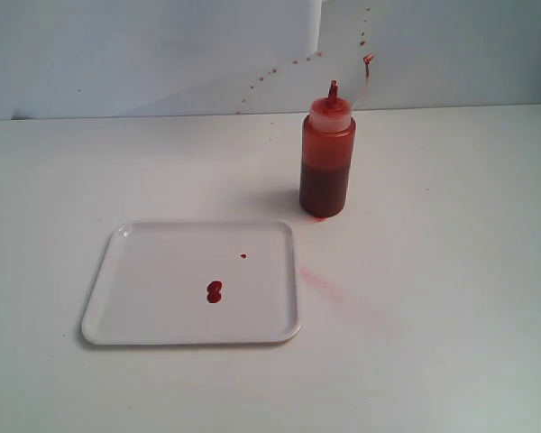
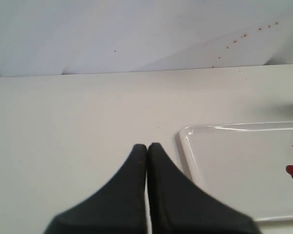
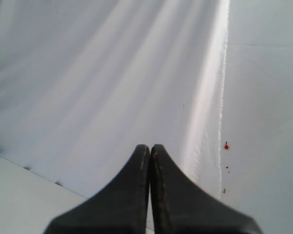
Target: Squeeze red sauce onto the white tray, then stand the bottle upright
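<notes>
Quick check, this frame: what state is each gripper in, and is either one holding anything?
Left gripper: closed, fingers together, holding nothing.
Right gripper: closed, fingers together, holding nothing.

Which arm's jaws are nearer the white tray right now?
Left. The left jaws, shut, are held above the table, well away from the white tray, not touching it. The right jaws, also shut, face the backdrop, with no tray in their view.
</notes>
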You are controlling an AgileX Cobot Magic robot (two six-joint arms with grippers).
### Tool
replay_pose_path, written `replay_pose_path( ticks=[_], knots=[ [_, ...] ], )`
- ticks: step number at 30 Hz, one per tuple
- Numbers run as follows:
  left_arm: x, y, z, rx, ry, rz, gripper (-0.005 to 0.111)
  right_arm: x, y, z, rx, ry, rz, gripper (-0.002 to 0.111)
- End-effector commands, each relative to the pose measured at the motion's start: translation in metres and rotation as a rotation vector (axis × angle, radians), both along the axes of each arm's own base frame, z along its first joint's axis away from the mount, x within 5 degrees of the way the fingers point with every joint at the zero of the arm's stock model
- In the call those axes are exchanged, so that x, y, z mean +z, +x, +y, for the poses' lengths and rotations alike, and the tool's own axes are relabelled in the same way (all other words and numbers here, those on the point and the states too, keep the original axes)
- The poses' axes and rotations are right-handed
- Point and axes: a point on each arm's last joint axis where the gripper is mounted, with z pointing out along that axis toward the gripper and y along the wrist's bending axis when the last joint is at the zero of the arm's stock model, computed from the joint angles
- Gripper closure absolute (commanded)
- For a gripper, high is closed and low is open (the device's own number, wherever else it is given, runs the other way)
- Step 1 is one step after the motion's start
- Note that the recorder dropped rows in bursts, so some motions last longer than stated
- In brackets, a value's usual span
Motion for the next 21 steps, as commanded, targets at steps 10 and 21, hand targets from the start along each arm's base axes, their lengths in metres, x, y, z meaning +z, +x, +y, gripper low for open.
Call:
replay_pose_path(
  ticks=[10,21],
  knots=[
    [-0.0007,-0.0025,0.003,0.051,0.008,-0.019,0.105,-0.0008,0.0008,-0.0008,-0.01,0.001,0.001,0.108],
    [0.0012,-0.0021,0.003,0.051,0.007,-0.041,0.105,-0.0001,0.0006,-0.0005,-0.005,0.013,-0.001,0.108]
  ],
)
